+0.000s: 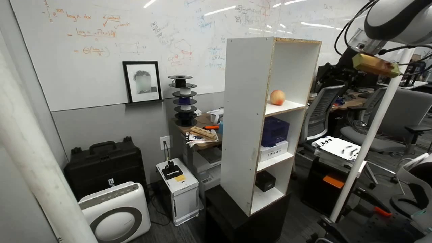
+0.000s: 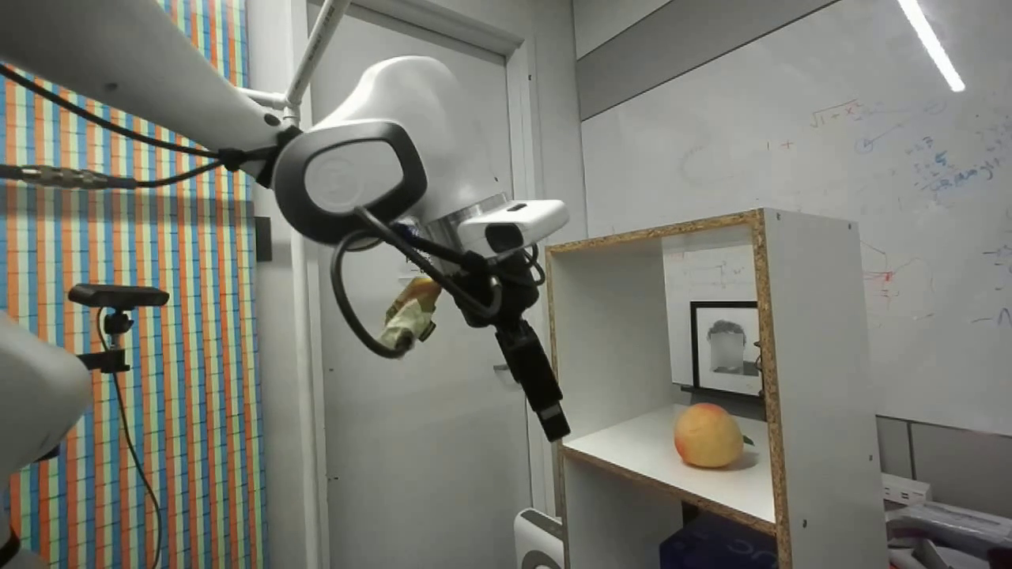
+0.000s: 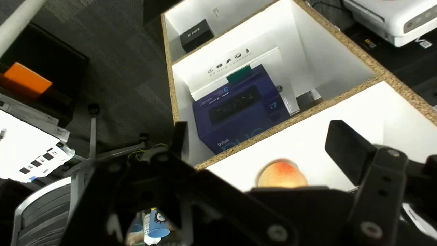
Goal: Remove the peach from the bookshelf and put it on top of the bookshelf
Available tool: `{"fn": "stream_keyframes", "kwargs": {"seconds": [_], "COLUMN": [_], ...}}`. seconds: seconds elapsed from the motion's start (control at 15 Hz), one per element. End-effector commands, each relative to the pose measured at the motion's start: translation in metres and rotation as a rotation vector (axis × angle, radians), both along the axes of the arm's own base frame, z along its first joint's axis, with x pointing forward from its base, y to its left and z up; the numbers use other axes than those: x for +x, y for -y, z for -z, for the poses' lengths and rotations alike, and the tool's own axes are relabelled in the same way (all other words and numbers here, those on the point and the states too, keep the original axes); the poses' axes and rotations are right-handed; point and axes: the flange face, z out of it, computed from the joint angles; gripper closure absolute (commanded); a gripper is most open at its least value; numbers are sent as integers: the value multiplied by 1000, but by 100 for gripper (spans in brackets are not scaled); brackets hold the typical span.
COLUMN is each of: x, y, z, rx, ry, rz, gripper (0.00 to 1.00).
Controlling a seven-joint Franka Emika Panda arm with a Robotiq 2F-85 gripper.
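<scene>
Reaching in for the peach (image 2: pixel 708 435) — judged the step in hand. Peach: one, orange-tan with a red blush; lay in the topmost compartment of the bookshelf (image 1: pixel 251 121), on its floor board (image 2: pixel 624 442), reckoned here in place of a table; set in from the front edge, nearer the right front corner than the left in an exterior view; not yet touched. Gripper (image 3: pixel 264 145): one, black; fingers (image 3: pixel 348 150) well apart, clamped on nothing; hung outside the front edge, sloping downward. Indigo box (image 3: pixel 239 106): one, in the compartment beneath; not wanted. Handling, as judged: the gripper was best levelled, so that both fingers cleared the front edge without scraping; the peach was best brought midway between the pads before closing; squeeze light and even, since a round fruit nudged off-centre would likely have rolled toward the back edge. Removal called for a straight path out past the front edge — only then the lift, the top board (image 2: pixel 656 231) barring any rise from within.
</scene>
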Motion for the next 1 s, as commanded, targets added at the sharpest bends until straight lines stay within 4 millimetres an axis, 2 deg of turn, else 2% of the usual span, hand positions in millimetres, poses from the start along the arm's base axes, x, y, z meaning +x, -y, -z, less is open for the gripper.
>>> {"fn": "stream_keyframes", "kwargs": {"seconds": [0.0, 0.47, 0.93], "x": [42, 113, 156], "y": [4, 12, 10], "z": [14, 37, 56], "rx": [-24, -67, -40], "ry": [39, 112, 208], "rz": [-2, 37, 133], "gripper": [0, 0, 0]}}
